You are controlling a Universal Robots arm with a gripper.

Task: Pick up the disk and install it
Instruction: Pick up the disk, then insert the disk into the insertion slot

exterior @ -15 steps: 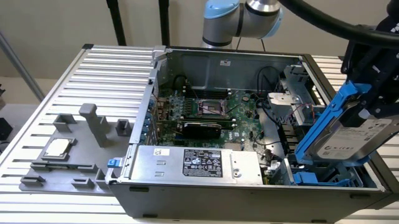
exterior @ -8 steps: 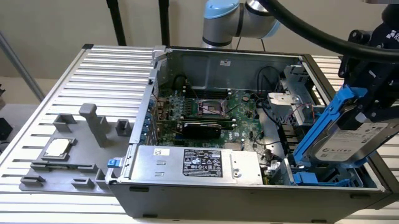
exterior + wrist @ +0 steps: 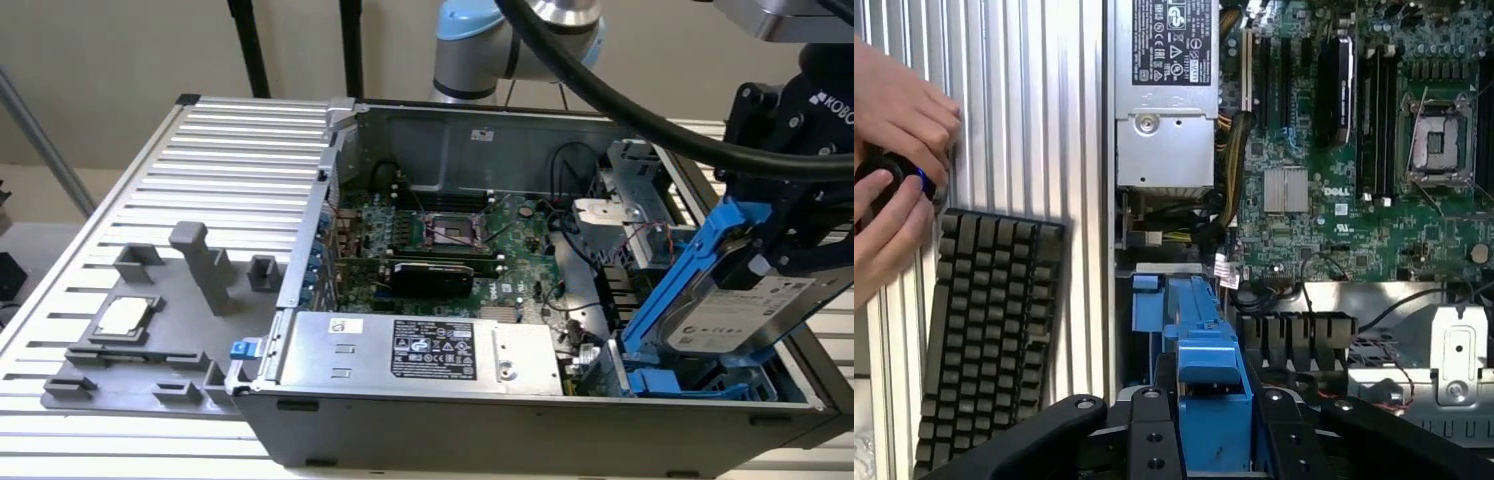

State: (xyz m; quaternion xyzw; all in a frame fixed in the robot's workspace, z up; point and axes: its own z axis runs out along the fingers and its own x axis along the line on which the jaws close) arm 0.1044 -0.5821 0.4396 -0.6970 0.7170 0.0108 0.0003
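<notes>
Exterior view: gripper (image 3: 790,248) clamped on the blue-railed disk (image 3: 734,315), which hangs tilted beneath it, over the drive bay (image 3: 667,381) of the computer case (image 3: 534,425).

1. Arm (image 3: 483,42) reaches in from above and behind the gripper (image 3: 785,262), wrist pitched downward.
2. Gripper vertical, black fingers (image 3: 1152,440) clamped either side of the disk (image 3: 738,318).
3. Disk hangs slanted below the fingers, upper end gripped.

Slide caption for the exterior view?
Gripper holding the blue-railed disk tilted in the open computer case, motherboard alongside.
</notes>
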